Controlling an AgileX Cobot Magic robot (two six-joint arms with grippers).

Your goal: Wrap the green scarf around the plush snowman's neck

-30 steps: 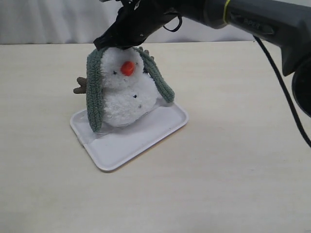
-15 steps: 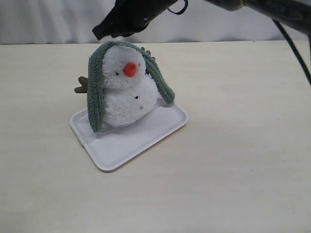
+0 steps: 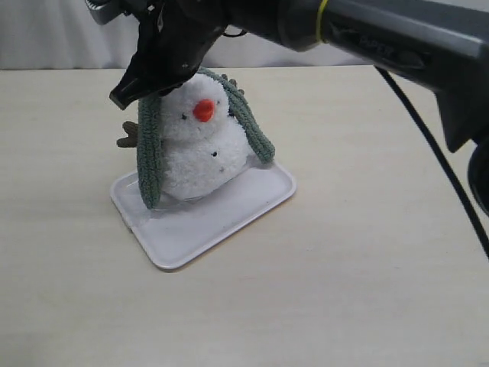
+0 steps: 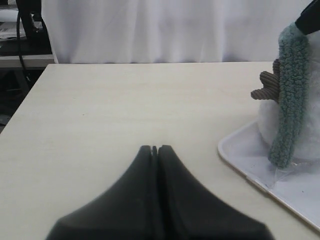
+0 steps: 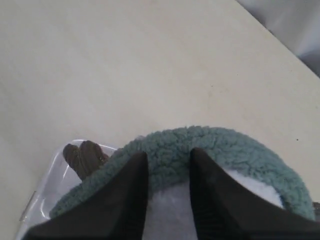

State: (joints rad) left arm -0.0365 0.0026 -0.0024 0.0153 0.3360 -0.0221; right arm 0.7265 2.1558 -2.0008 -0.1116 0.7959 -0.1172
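We note: green scarf [image 3: 150,153] sage, nubbly | plush snowman [image 3: 202,160] white, orange nose [image 3: 202,110], black dots [image 3: 216,153], brown twig arm [image 3: 128,135] | tray [image 3: 206,225] white | table [image 3: 367,267] pale beige

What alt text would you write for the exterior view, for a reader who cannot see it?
A white plush snowman sits on a white tray, a green scarf draped over its head with both ends hanging down. The right gripper reaches across to the scarf's top.
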